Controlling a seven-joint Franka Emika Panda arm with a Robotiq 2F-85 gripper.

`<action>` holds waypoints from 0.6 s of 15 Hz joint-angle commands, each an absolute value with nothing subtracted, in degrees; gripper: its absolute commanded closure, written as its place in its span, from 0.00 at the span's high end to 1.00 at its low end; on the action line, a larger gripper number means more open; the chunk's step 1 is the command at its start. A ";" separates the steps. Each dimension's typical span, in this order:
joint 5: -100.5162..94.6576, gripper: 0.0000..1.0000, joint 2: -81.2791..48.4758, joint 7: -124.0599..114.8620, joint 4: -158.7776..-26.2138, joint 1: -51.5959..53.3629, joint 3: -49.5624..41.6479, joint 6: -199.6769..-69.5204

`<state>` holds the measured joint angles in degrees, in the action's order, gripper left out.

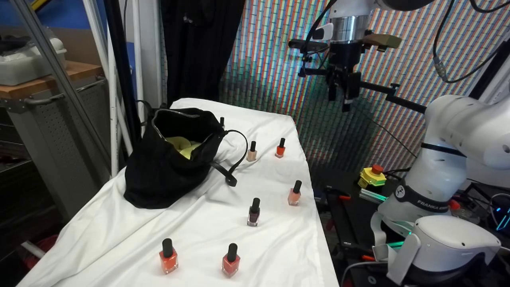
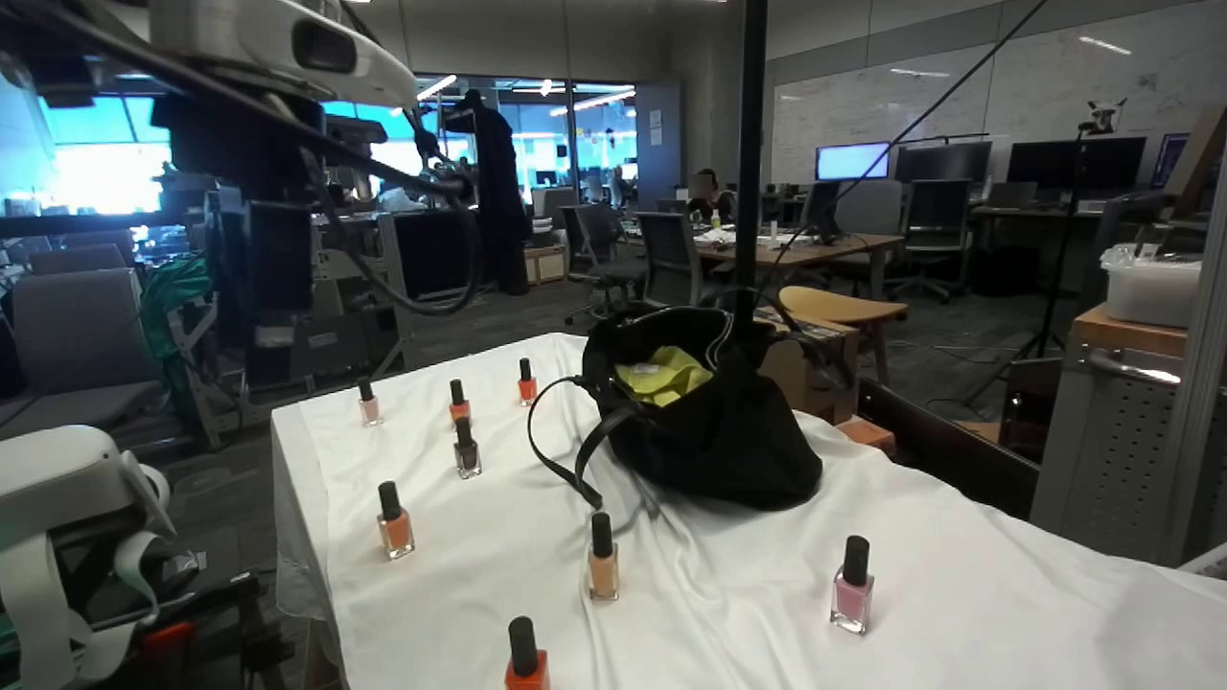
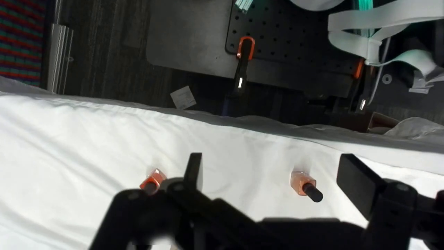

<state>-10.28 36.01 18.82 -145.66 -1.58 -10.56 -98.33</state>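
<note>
My gripper [image 3: 270,170] is open and empty, with its two black fingers wide apart; in an exterior view the gripper [image 1: 340,99] hangs well above the table. In the wrist view a peach nail polish bottle [image 3: 300,182] with a black cap shows between the fingers, below them and untouched. An orange-red bottle [image 3: 154,178] is partly hidden behind the left finger. Both stand upright on the white cloth. A dark plum bottle [image 1: 254,215], a beige bottle [image 1: 252,154] and a pink bottle [image 2: 851,599] stand there too. A black bag [image 1: 171,175] sits open with yellow-green cloth [image 1: 183,146] inside.
Several more bottles stand on the white-covered table [image 2: 729,613], including two reddish ones [image 1: 169,259] [image 1: 230,263] and a pale pink one [image 2: 370,410]. The bag's strap [image 1: 225,171] loops onto the cloth. A yellow box with a red button [image 1: 372,176] and a white headset [image 1: 454,243] are near the robot base.
</note>
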 commanded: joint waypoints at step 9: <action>-9.76 1.00 22.29 19.81 -151.25 0.97 -5.94 -115.87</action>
<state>-10.26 24.22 18.92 -150.54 0.06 -7.25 -113.46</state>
